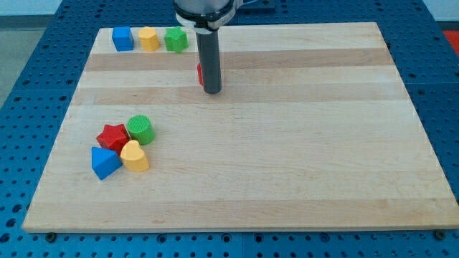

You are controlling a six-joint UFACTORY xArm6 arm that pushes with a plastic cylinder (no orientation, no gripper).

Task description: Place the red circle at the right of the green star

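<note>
Camera view: red circle (200, 72) partway to its goal.
My tip (211, 91), a gripless end effector holding nothing, touches it; green star (176, 39) lies up-left, push unfinished.

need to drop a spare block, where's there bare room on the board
Free: the wooden board right of my tip, and its bottom edge. Crowded: top left, with blue cube, yellow block, green star; lower left, with red star, green cylinder, blue block, yellow heart.

On your counter (323, 143): a row of three blocks (148, 39) at the view's top left, a cluster of four blocks (122, 149) at lower left, and the red block (200, 72) just left of your tool (212, 91).
</note>
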